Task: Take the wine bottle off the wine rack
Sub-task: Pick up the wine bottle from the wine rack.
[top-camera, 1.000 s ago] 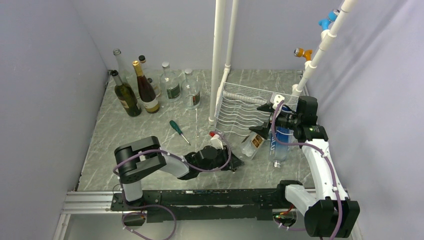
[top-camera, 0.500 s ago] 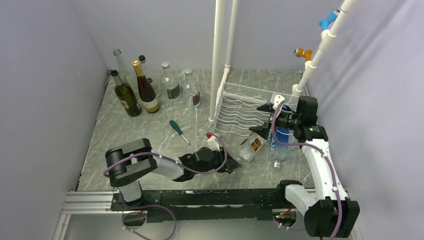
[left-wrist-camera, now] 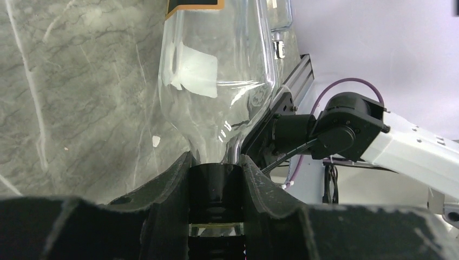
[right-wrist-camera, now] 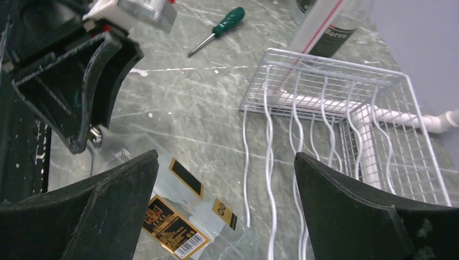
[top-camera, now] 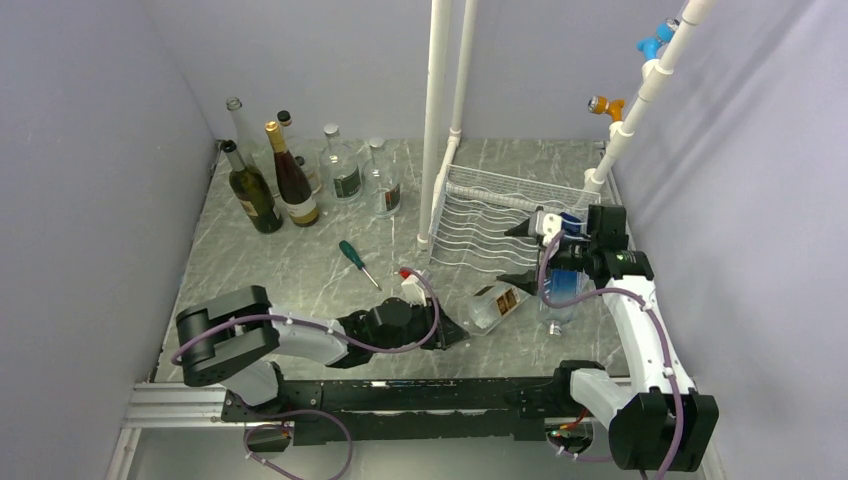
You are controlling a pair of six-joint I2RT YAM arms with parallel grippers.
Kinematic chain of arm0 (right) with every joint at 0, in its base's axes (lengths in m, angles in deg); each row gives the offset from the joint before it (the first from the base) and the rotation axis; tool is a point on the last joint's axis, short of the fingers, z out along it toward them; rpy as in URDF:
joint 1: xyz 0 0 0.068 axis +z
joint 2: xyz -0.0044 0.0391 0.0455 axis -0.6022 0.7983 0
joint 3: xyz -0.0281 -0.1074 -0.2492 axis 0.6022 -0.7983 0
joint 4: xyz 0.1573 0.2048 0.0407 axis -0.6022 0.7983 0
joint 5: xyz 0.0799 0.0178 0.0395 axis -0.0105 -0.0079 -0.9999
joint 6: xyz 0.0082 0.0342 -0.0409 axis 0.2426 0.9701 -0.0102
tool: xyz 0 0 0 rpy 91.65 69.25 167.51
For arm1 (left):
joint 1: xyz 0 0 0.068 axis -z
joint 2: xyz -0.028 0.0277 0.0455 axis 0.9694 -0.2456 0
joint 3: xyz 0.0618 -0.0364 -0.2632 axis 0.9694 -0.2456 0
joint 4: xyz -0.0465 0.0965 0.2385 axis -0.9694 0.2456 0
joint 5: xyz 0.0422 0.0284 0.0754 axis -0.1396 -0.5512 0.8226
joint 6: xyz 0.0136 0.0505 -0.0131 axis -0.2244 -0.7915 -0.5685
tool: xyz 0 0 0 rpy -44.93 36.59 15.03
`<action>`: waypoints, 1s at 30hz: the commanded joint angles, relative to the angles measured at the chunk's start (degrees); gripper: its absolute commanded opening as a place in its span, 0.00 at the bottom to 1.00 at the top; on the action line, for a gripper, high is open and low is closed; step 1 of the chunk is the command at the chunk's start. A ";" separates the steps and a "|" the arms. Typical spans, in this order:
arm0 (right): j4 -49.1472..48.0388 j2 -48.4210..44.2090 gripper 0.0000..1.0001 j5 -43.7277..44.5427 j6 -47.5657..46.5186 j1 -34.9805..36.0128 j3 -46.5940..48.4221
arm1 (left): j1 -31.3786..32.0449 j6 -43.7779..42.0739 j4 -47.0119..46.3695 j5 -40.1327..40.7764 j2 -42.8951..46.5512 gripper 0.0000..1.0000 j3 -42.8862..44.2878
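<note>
Grey marble table (top-camera: 300, 270) (white scuffs in spots) is seen under both arms. Nearest, the left gripper (left-wrist-camera: 216, 181) is clamped on the neck of the clear wine bottle (left-wrist-camera: 216, 81), which is held up off the table, base just beside the front wires of the wine rack (top-camera: 480, 215). The pull is best kept low and straight along the neck so the base is not snagged. The right gripper (top-camera: 522, 255) is held wide and empty over the rack front, beside a blue bottle (top-camera: 572, 288).
</note>
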 commanded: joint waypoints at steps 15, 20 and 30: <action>15.14 1.14 0.99 1.33 -33.85 14.23 -5.65 | -1.37 -3.70 7.86 3.08 15.08 0.00 -0.47; 12.01 1.70 0.99 5.94 -32.46 18.66 -6.91 | -2.83 -1.43 11.80 2.93 17.95 0.00 0.00; -0.80 2.31 0.99 15.77 -22.62 25.59 -10.56 | -5.69 3.50 12.10 0.02 20.11 0.00 -0.41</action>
